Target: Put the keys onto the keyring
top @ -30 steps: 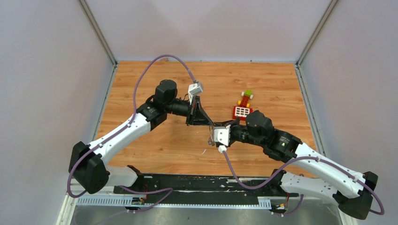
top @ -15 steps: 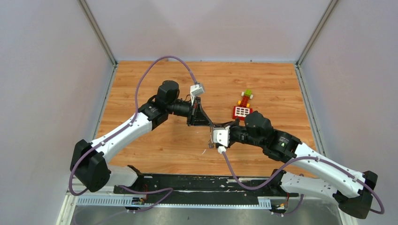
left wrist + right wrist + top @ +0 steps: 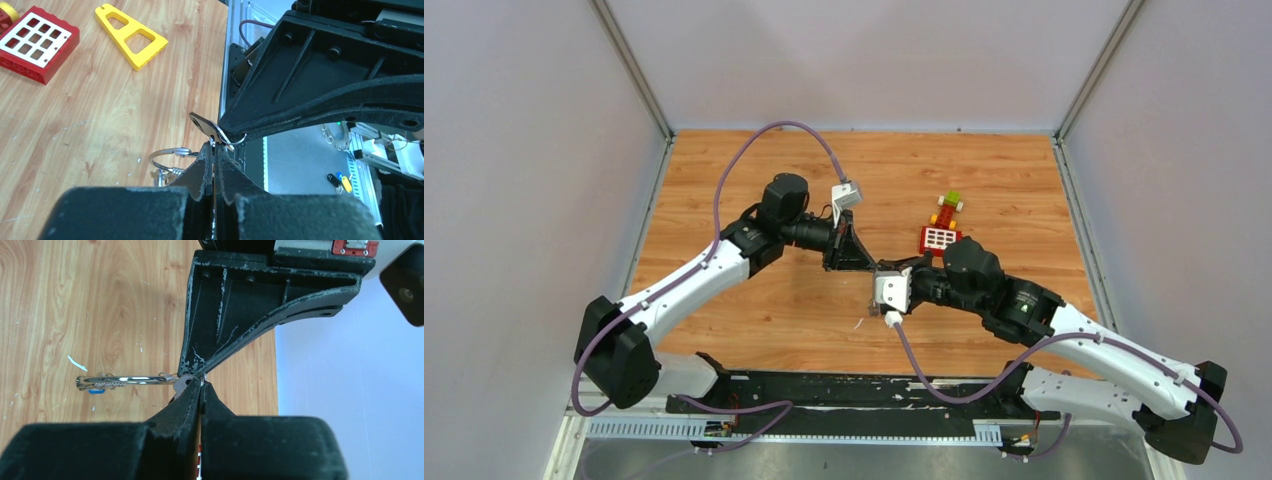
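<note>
Threading step, in hand. The left pincer (image 3: pixel 212 150) and right pincer (image 3: pixel 201 387) are both clamped shut, tip against tip. The key (image 3: pixel 201 122) has its silver head poking out just past the left tips, and the keyring (image 3: pixel 169 153) sits just beside both sets of tips; I can't tell which pincer pinches which. Next move, my guess: feed the key's hole onto the ring's split end, keeping both grips tight.

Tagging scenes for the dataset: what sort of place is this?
Probably a lab robot cell: wood-grain tabletop boxed in by plain panel walls, two arms bolted at its near edge, toy blocks as props.
</note>
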